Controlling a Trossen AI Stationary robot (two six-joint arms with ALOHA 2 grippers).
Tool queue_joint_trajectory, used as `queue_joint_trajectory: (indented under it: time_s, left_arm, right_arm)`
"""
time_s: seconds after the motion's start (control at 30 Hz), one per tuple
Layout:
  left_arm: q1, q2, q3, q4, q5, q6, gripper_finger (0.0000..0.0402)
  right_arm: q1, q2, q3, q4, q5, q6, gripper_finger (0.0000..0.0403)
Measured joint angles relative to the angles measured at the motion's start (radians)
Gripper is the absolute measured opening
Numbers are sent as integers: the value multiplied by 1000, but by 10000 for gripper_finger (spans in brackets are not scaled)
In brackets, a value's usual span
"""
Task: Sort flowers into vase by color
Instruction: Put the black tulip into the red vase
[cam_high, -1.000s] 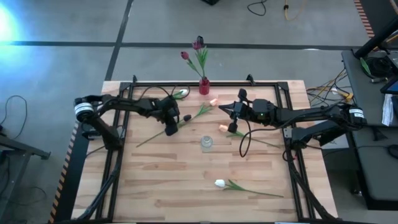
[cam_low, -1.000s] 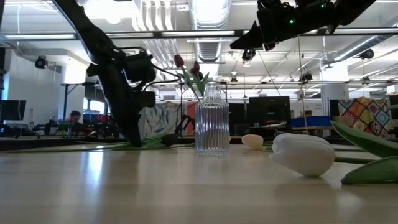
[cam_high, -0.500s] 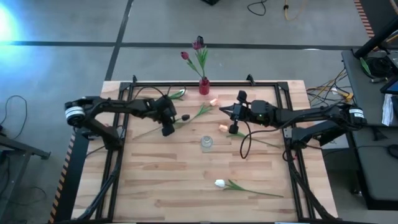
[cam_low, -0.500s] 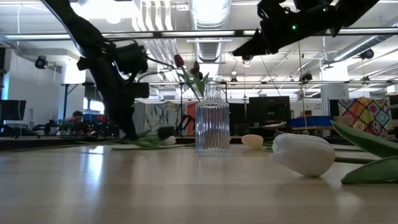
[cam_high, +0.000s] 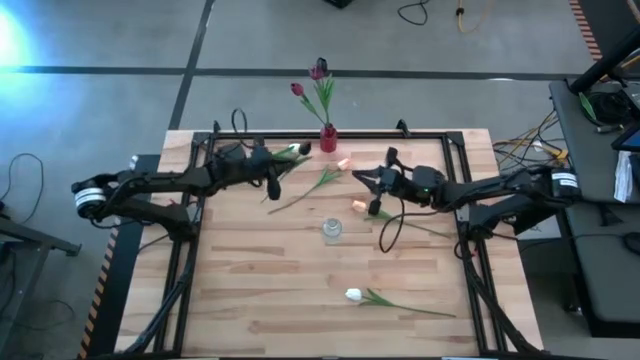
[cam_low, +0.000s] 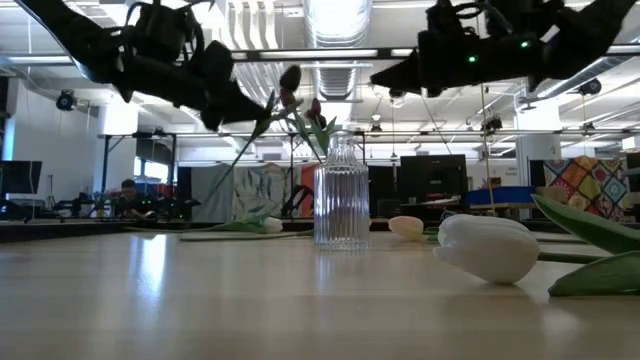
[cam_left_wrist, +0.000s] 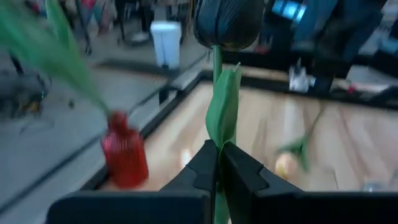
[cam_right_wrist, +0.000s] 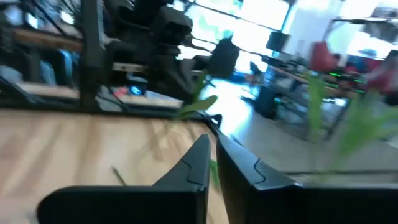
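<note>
My left gripper (cam_high: 271, 181) is raised above the table's far left part and is shut on a dark maroon tulip (cam_left_wrist: 227, 22). The tulip's head (cam_low: 290, 78) points toward the red vase (cam_high: 328, 138), which holds two dark red tulips (cam_high: 318, 70). My right gripper (cam_high: 357, 173) hovers shut right of centre, and I see nothing held in it. A clear ribbed vase (cam_high: 331, 230) stands mid-table. Two peach tulips (cam_high: 344, 163) (cam_high: 360, 204) and two white ones (cam_high: 354, 295) (cam_high: 293, 150) lie flat on the wood. My left gripper pinches the tulip's green stem (cam_left_wrist: 217, 132) between its two fingers (cam_left_wrist: 202, 163), a short way below the head, where a leaf wraps it. The flower is lifted clear of the table. Its head is up and ahead of the fingertips, and the lower stem (cam_low: 245, 150) trails down behind.
A black metal frame (cam_high: 300, 134) rims the table's far and side edges. The near white tulip (cam_low: 488, 247) and its leaf lie close to the front edge. Bare wood lies at the near left (cam_high: 250, 290).
My left gripper has taken hold of the dark tulip, risen from the table and moved toward the far edge and the red vase. The tulip, which lay flat left of centre, now hangs clear with its head raised. The right arm has barely moved.
</note>
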Motion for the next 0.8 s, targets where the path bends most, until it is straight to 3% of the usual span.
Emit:
queue_joint_trajectory:
  time_s: [0.17, 0.47, 0.8]
  left_arm:
    - [-2, 37, 60, 88, 86, 32, 0]
    - [-5, 117, 128, 147, 161, 58, 0]
    - [-9, 181, 172, 198, 202, 55, 0]
  right_arm:
    - [-40, 135, 110, 30, -121, 73, 69]
    - [-92, 355, 283, 173, -182, 161, 143]
    - [-101, 436, 385, 211, -215, 187, 131]
